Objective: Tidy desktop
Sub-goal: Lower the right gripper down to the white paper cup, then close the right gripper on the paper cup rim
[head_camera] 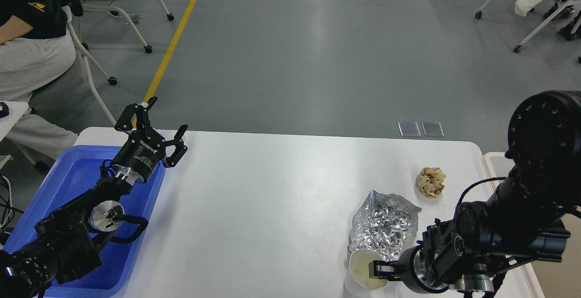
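The white desktop [272, 207] fills the lower view. My left gripper [167, 115] is open and empty, held above the desktop's far left corner by the blue tray. My right gripper [380, 271] is at the front right, shut on the rim of a cream paper cup [361, 274] that stands near the front edge. One finger [382, 271] shows at the cup's rim; the other is hidden. A crumpled sheet of silver foil [385, 226] lies just behind the cup. A crumpled brown paper ball [430, 181] lies further back on the right.
A blue plastic tray [68, 184] lies on the left of the desktop under my left arm. A beige bin's rim [491, 162] shows past the right edge. A seated person [27, 53] and wheeled chairs are beyond the far left corner.
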{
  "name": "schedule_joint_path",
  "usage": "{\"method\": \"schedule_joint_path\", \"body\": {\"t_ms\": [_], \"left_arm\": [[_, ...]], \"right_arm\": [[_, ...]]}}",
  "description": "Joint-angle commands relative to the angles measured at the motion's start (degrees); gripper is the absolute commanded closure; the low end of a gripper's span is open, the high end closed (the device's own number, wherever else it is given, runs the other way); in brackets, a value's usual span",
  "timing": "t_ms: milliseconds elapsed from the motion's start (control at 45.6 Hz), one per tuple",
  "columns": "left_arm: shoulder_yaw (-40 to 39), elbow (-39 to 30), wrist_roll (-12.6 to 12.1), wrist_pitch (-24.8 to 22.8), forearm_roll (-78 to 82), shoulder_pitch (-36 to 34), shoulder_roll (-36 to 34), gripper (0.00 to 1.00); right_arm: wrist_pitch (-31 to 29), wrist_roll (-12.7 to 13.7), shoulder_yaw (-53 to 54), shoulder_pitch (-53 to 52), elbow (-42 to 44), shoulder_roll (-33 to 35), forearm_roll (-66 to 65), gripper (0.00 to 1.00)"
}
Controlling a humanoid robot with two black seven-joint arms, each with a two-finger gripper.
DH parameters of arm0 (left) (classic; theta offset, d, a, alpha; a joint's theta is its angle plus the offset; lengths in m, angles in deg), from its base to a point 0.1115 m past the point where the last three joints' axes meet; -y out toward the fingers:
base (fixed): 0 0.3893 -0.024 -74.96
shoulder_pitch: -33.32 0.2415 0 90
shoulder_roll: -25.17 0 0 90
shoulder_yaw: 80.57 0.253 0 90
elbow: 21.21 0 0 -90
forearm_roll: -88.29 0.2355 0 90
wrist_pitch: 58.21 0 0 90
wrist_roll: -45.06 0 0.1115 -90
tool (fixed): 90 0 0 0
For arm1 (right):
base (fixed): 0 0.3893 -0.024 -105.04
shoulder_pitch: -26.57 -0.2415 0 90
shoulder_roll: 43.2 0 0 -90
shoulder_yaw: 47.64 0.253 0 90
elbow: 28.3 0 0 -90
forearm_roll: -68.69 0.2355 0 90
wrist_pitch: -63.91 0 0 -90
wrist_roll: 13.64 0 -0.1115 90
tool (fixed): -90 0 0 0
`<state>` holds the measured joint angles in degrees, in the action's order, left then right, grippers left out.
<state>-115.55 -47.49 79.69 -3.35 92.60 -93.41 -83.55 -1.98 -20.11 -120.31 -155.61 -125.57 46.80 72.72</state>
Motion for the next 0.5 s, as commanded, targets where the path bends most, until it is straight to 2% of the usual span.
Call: {"method": "schedule_joint_path", "body": {"t_ms": [0, 22, 44, 482], "left_arm": [[0.0, 0.0, 0.0, -0.01, 0.0, -0.01, 0.0, 0.0], [0.0, 0.0, 0.0, -0.01, 0.0, -0.01, 0.0, 0.0], [0.0, 0.0, 0.0, -0.01, 0.0, -0.01, 0.0, 0.0], [0.0, 0.0, 0.0, -0.01, 0.0, -0.01, 0.0, 0.0]], "right_arm": [[0.86, -0.03, -0.2, 0.16, -0.29, 0.0, -0.17, 0.73], [0.77, -0.03, -0.2, 0.16, -0.29, 0.0, -0.17, 0.89], [0.77, -0.03, -0.2, 0.25, -0.38, 0.0, -0.17, 1.0], [1.03, -0.12, -0.29, -0.98, -2.73, 0.0, -0.17, 1.0]]}}
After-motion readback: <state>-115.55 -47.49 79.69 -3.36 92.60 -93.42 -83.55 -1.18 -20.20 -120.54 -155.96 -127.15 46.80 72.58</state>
